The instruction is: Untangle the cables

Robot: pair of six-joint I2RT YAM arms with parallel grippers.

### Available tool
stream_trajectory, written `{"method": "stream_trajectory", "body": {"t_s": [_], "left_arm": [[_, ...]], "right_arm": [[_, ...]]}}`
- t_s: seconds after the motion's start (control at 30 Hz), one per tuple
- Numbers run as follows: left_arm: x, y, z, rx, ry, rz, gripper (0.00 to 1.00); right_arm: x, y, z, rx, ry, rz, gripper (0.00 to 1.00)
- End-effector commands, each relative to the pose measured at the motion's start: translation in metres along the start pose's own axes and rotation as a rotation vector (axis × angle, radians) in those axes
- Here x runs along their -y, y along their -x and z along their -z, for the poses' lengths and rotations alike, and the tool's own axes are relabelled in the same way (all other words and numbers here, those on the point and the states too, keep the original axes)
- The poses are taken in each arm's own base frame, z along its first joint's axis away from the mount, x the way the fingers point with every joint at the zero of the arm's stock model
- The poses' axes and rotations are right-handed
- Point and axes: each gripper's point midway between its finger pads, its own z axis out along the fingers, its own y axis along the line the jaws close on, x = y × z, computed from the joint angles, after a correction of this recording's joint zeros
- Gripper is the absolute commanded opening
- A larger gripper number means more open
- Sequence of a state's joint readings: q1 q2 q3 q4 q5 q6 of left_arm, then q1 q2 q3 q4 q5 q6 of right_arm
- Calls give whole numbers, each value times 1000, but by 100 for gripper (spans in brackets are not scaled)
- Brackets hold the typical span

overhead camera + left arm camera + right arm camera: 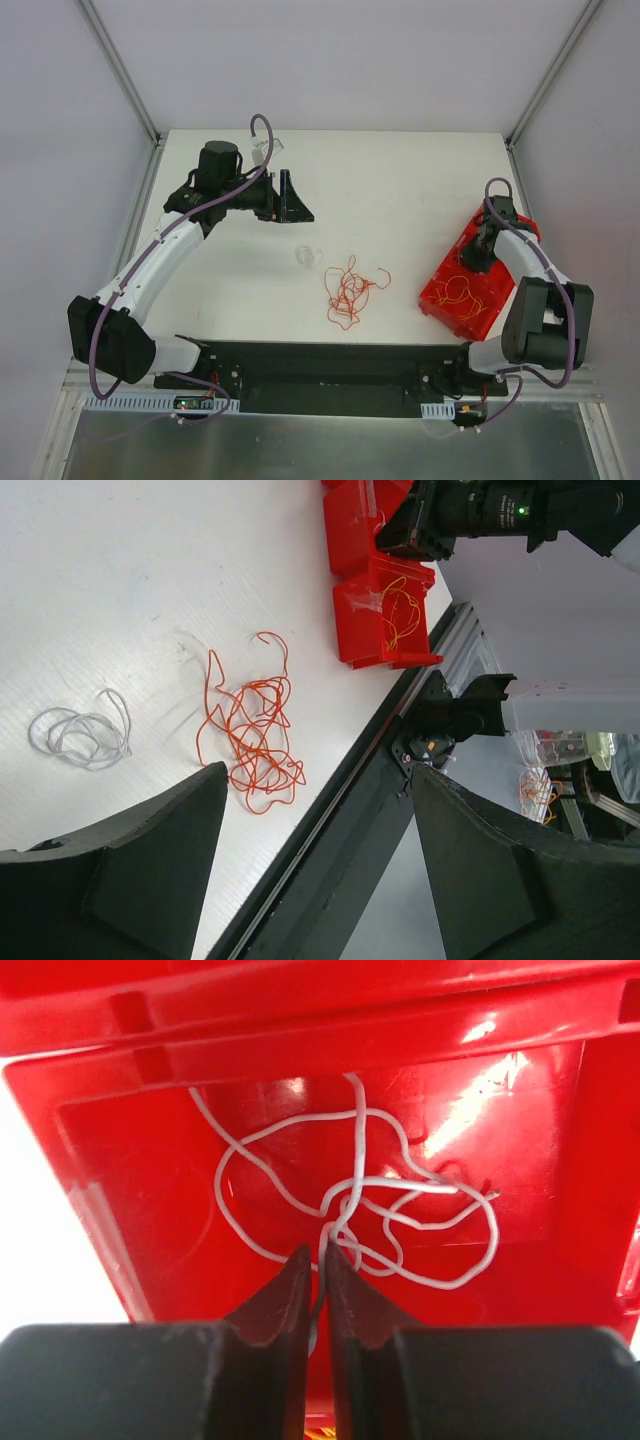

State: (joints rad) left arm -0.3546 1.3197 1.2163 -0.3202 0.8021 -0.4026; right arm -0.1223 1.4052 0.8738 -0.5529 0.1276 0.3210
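A red-orange cable tangle (348, 290) lies on the white table; it also shows in the left wrist view (250, 730). A small whitish cable coil (307, 256) lies apart to its left, seen too from the left wrist (85, 735). My left gripper (297, 200) hovers open and empty at the far side of the table, its jaws wide apart (320, 775). My right gripper (478, 258) reaches into the red bin (475, 290). Its jaws (318, 1252) are shut on a strand of a white cable (400, 1200) lying in a bin compartment. A yellow-orange cable (460, 292) lies in the bin's near compartment.
The red bin (375, 580) has several compartments and stands at the table's right side, its walls (120, 1160) close around my right gripper. A black rail (320, 360) runs along the near table edge. Grey walls enclose the table on three sides.
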Motion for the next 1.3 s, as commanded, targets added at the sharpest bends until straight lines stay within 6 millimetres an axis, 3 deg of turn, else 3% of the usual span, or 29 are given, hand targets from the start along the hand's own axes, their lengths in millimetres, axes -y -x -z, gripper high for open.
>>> {"method": "stream_trajectory", "body": {"t_s": [0.0, 0.1, 0.2, 0.3, 0.37, 0.43, 0.53, 0.7, 0.83, 0.9, 1.0, 1.27], "left_arm": [[15, 2, 6, 16, -31, -63, 73], [15, 2, 6, 16, -31, -65, 73], [11, 2, 4, 18, -17, -66, 74], [2, 2, 2, 21, 16, -76, 76], [-9, 2, 0, 21, 61, -71, 78], [-22, 2, -2, 19, 110, -59, 79], [-41, -3, -12, -16, 144, -12, 78], [-75, -22, -38, -124, 164, 114, 73], [-104, -41, -60, -223, 177, 204, 51], [-120, -46, -63, -250, 232, 209, 51], [-140, -52, -69, -279, 273, 184, 59], [-164, -63, -88, -351, 263, 165, 62]], "right_arm": [[1, 16, 0, 45, -20, 1, 7], [6, 25, -1, 66, -47, 6, 2], [8, 34, 3, 67, -63, 39, 8], [4, 42, 22, 95, -32, 101, 24], [-1, 45, 40, 137, 16, 139, 41], [-9, 43, 58, 178, 85, 181, 54], [-24, 35, 86, 235, 201, 237, 67], [-60, 2, 119, 281, 381, 353, 76], [-99, -40, 133, 234, 552, 455, 76], [-114, -60, 134, 199, 610, 486, 76], [-132, -87, 133, 142, 671, 534, 76], [-151, -136, 146, 78, 797, 607, 76]]}}
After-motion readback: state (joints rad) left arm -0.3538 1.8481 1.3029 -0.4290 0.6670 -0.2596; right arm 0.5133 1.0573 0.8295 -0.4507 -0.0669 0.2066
